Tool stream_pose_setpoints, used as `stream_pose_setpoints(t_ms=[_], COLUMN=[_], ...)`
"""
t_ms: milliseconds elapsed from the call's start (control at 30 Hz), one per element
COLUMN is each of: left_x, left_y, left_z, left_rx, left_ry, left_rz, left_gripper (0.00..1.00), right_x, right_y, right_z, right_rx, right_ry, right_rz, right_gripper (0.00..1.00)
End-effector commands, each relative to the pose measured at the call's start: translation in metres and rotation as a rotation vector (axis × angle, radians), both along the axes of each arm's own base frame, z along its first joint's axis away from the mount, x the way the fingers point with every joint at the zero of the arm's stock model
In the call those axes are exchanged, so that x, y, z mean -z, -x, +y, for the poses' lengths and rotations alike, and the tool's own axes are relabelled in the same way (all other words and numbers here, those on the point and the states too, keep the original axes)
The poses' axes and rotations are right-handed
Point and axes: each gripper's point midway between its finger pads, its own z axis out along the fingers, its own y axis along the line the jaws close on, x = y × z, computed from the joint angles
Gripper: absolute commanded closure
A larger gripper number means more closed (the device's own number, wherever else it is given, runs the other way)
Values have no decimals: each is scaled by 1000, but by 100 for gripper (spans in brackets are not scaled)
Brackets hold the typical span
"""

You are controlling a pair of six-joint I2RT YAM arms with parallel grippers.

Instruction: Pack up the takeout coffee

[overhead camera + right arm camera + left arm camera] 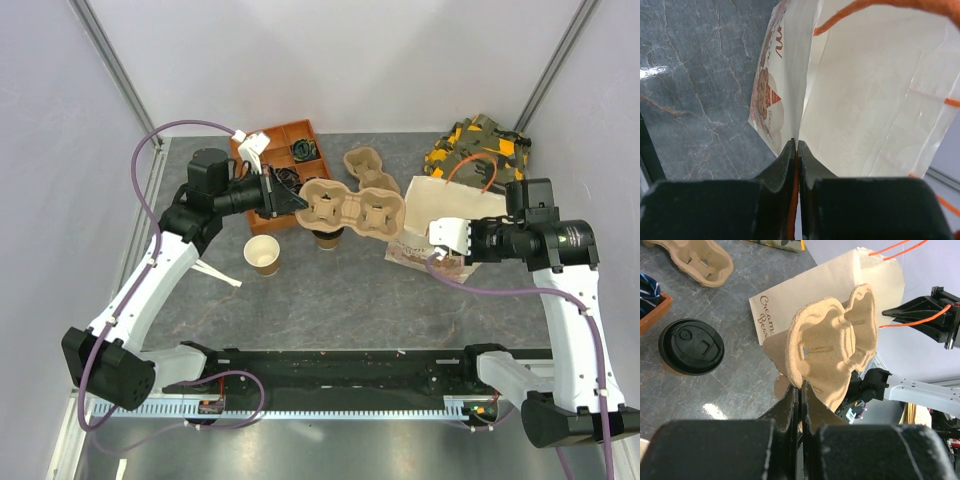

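Gripping the rim of a brown pulp cup carrier (827, 345), the left gripper (800, 392) is closed tight on it, and the carrier hangs tilted above the desk (700, 90). The carrier is rough and fibrous, with rounded lobes and cross-shaped cuts in its pockets.

The takeout coffee (691, 346) stands upright on the desk, outside the carrier. From above, the carrier's near edge covers part of it. It is a tan paper cup with a round black plastic lid that is smooth and a little shiny.

The right gripper (796, 145) is closed on the top edge of a paper bag (865, 100), with an orange cord handle pinched between its fingers. The bag is pale smooth paper with brown print on the outside. I cannot tell what is inside it.

A second carrier (368, 168) of the same pulp lies on the desk behind the first one. A wooden tray (284, 140) with compartments sits at the back left and holds small dark things that I cannot identify. An open paper cup (262, 255) with a pale inside stands near the left arm. A bag with a camouflage pattern (478, 148) lies behind the paper bag. The desk has a grey surface like marble.
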Motion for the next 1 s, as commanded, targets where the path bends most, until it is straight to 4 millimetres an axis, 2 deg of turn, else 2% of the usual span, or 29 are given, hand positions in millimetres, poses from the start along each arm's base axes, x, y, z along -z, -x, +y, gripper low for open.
stream_pose_setpoints(t_ms=[0,100,167,200,367,400,533,667,767,833,900,933,967], left_x=[-14,-14,-18,-18,-24,-26,-28,-29,-28,-26,-26,-26,-26], left_y=[-5,-8,-9,-9,-6,-6,-6,-6,-6,-7,-7,-7,-7], left_z=[10,15,19,19,19,20,19,18,18,18,17,17,17], left_rx=[-51,-66,-75,-71,-65,-65,-59,-54,-51,-53,-48,-48,-50], left_ry=[30,49,57,57,59,61,62,63,63,62,65,66,67], left_rz=[10,26,20,18,-2,-9,-13,-18,-15,-9,-5,-5,-2], left_gripper=[98,98,98,98,98,98,98,98,98,98,98,98,98], right_x=[6,9,7,1,-26,-31,-51,-81,-83,-77,-65,-61,-53], right_y=[26,26,23,22,19,21,29,45,60,66,71,72,73], right_z=[8,9,10,12,16,18,21,24,24,23,23,23,24], right_rx=[-111,-119,-99,-80,-12,-7,46,81,64,53,39,31,19], right_ry=[10,12,-6,-25,-97,-109,-178,-245,-244,-234,-225,-223,-218], right_rz=[36,43,58,55,23,16,-16,-92,-136,-144,-129,-124,-110], right_gripper=[90,84,74,63,45,38,29,21,16,15,37,44,58])
